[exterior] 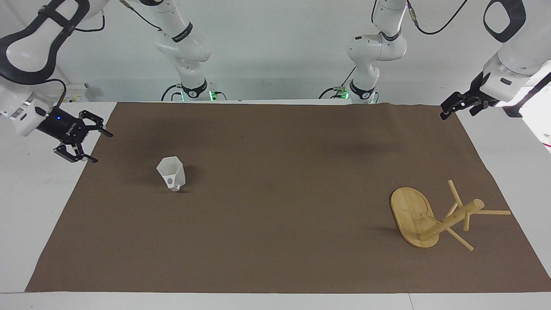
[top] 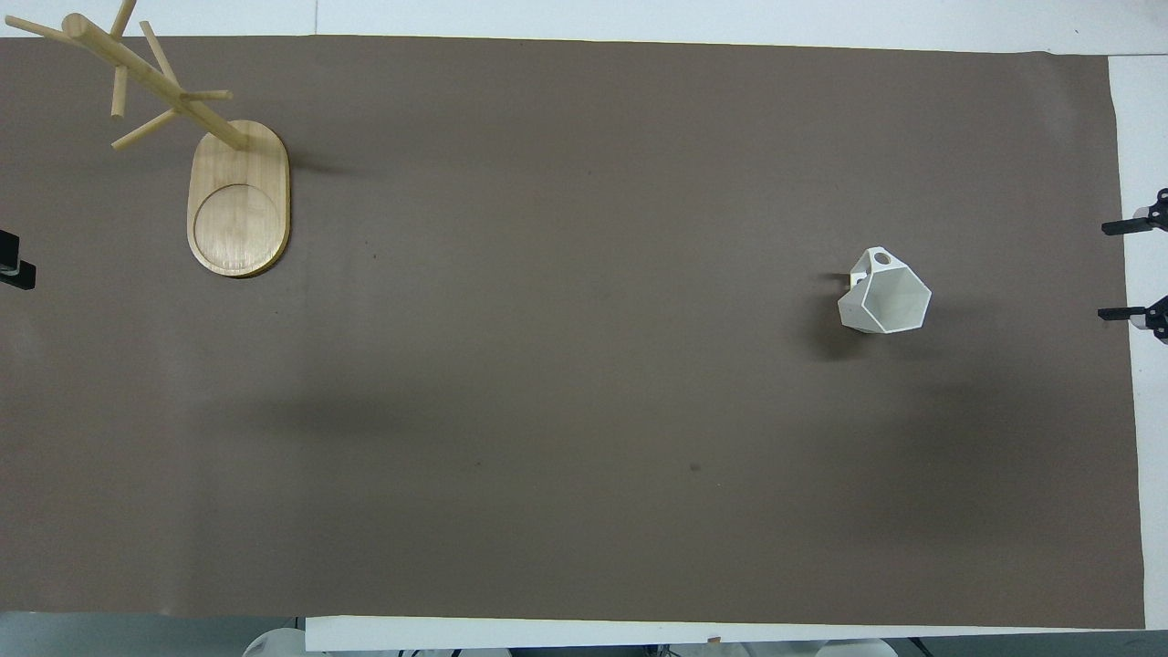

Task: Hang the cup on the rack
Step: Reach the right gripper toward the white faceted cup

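The white faceted cup stands upright on the brown mat toward the right arm's end, its handle with the hole facing away from the robots; it also shows in the overhead view. The bamboo rack stands upright toward the left arm's end, farther from the robots than the cup, with its pegs bare; the overhead view shows its oval base. My right gripper is open and empty, in the air over the mat's edge beside the cup, clearly apart from it; its fingertips also show in the overhead view. My left gripper waits high by the mat's left end.
The brown mat covers most of the white table. Only the cup and the rack stand on it. The left gripper's tip shows at the edge of the overhead view.
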{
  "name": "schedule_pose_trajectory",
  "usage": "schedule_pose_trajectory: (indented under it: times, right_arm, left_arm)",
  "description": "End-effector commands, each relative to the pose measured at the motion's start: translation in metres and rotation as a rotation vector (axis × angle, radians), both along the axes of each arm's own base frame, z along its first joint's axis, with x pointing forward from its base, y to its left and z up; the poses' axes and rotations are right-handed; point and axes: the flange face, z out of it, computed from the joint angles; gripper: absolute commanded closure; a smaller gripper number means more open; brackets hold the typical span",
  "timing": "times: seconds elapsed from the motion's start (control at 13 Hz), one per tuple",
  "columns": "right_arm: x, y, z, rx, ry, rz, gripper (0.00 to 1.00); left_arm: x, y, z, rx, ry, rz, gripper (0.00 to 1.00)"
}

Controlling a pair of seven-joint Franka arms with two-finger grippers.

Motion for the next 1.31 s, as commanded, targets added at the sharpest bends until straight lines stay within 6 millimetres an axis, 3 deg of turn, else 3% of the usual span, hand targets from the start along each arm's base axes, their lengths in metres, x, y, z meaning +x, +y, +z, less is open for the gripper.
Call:
schedule_pose_trajectory:
  times: [0.0,0.31,0.46,0.62,0.69,1.23]
  right_arm:
    - [0.001,-0.022,-0.076,0.308,-0.024,-0.025,0.00]
    - [0.009,-0.023,-0.176,0.564,-0.066,0.020,0.00]
    - [0.012,-0.005,-0.214,0.627,-0.078,0.066,0.00]
    - [0.015,0.014,-0.217,0.633,-0.128,0.131,0.00]
    - [0.008,0.019,-0.225,0.649,-0.128,0.132,0.00]
    - [-0.003,0.049,-0.247,0.661,-0.174,0.139,0.00]
  left_arm:
    - [-0.001,0.002,0.001,0.013,0.009,-0.006,0.00]
    - [-0.001,0.002,0.002,0.013,0.008,-0.007,0.00]
    - [-0.001,0.002,0.001,0.013,0.009,-0.006,0.00]
    - [-0.001,0.002,0.001,0.013,0.009,-0.007,0.00]
    - [-0.001,0.002,0.001,0.013,0.009,-0.007,0.00]
    - [-0.001,0.002,0.001,0.013,0.009,-0.007,0.00]
